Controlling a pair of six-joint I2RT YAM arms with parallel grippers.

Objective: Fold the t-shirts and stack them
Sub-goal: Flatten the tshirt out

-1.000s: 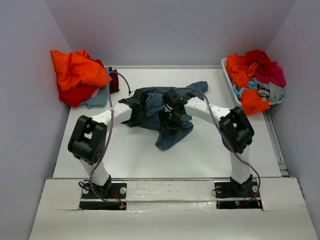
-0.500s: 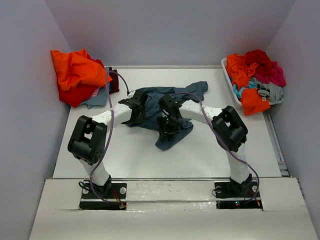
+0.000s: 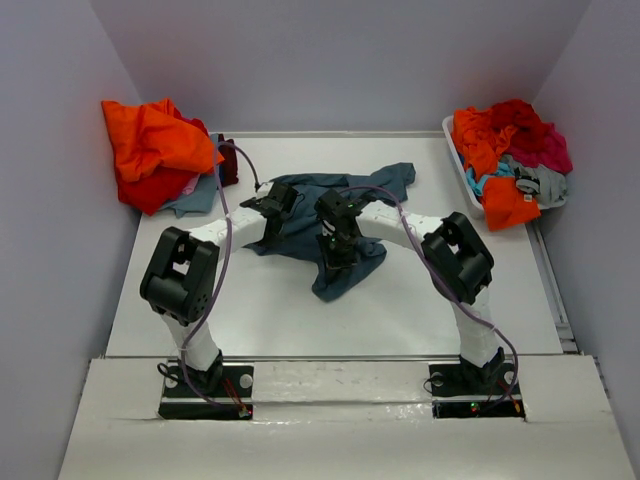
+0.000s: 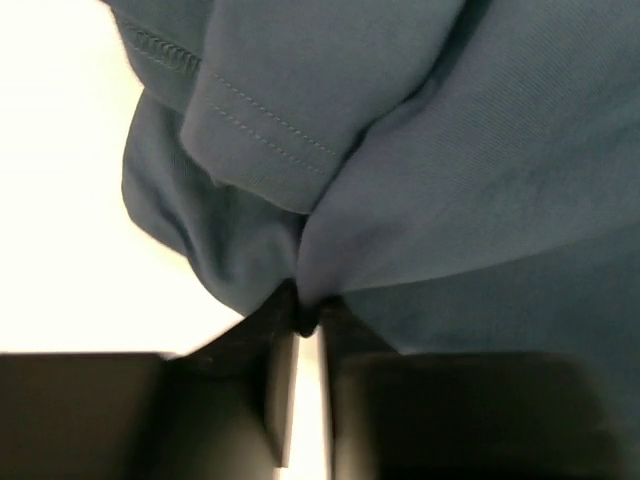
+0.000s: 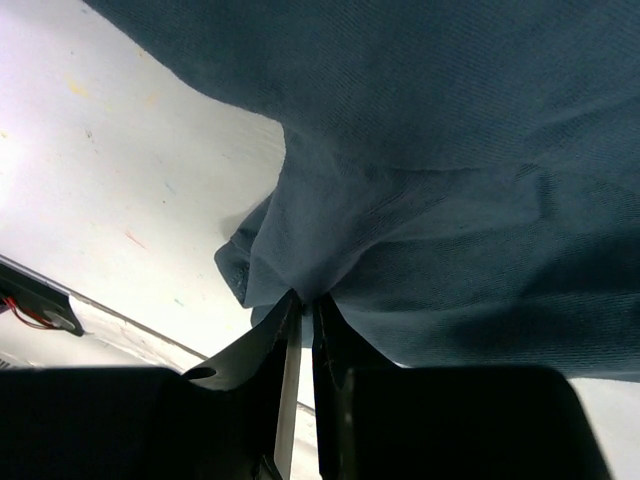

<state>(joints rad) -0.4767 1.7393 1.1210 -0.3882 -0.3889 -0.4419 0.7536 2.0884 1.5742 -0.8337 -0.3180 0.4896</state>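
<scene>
Two end effectors grip one garment. The left end effector (image 4: pixel 308 325) has its jaws drawn almost together, with only a thin slit between them, pinching a gathered fold of the slate-blue t-shirt (image 3: pixel 347 272). A stitched hem lies just ahead of its fingertips and to their left, with bare table (image 3: pixel 400 310) further left. The right end effector (image 5: pixel 303 305) is likewise nearly closed, and a bunched ridge of the same cloth is clamped at its tips. The fabric spreads ahead of it and to its right, and white table shows to its left.

In the overhead view the two end effectors sit close together over the crumpled shirt, which lies directly beneath and around both. A sleeve reaches away beyond the right one. A heap of orange and red shirts (image 3: pixel 150 145) lies well apart, beyond the left end effector on its outer side. A basket (image 3: pixel 452 150) heaped with mixed-colour shirts (image 3: pixel 510 150) stands well apart, beyond the right end effector on its outer side.
</scene>
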